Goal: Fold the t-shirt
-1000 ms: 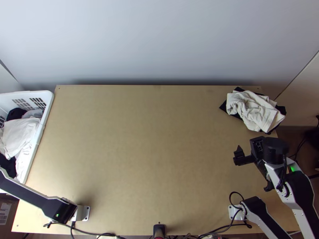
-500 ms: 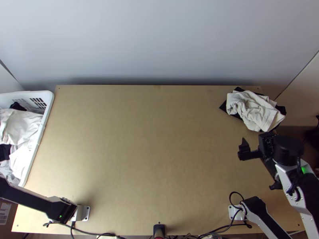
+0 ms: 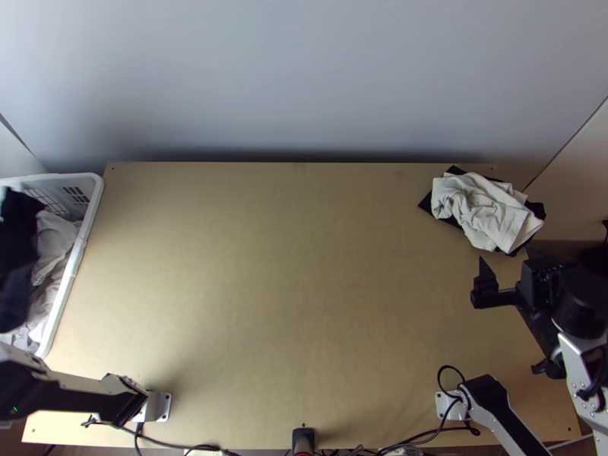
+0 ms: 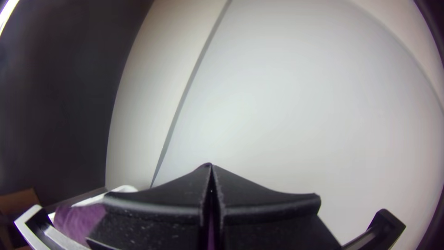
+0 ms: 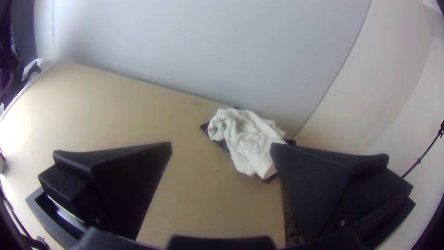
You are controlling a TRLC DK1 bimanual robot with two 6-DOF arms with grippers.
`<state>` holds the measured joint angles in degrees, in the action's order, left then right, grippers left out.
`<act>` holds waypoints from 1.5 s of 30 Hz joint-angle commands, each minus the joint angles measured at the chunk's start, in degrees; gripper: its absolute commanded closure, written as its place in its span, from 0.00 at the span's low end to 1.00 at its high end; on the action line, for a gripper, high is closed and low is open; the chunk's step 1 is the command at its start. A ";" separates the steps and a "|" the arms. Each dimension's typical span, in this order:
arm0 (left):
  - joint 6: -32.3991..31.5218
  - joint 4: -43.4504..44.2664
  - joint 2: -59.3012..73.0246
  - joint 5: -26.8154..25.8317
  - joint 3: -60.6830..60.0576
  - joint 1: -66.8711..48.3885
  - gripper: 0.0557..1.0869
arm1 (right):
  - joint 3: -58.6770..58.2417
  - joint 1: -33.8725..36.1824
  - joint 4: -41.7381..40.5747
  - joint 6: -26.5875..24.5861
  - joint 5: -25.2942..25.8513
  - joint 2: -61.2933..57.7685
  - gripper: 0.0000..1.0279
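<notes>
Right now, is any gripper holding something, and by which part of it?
The left gripper is shut on a dark cloth, raised over the white basket; which part it pinches cannot be told. The right gripper is open and holds nothing.

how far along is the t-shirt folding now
Possibly done: a rumpled cream cloth lies over a black cloth on the table's far right corner. In hand: a dark cloth, apparently held by the left gripper over the white plastic basket. Left: spreading it on the light wooden table, then folding.
</notes>
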<state>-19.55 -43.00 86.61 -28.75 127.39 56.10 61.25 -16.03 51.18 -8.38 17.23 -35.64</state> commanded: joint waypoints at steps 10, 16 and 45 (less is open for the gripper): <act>-4.27 3.80 -14.19 -0.78 -0.48 -28.32 0.96 | 0.71 0.65 3.75 1.18 -0.27 5.32 0.04; -7.78 -3.31 -14.71 0.63 -5.66 -54.51 0.96 | 0.62 1.44 3.75 1.53 -0.53 5.49 0.04; -9.80 -1.47 -0.83 3.79 -4.79 -97.32 0.96 | -2.81 5.57 3.40 2.76 -2.91 7.34 0.04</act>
<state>-34.11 -42.33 83.31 -25.41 125.54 -30.59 59.44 -11.09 55.29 -5.89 14.92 -28.08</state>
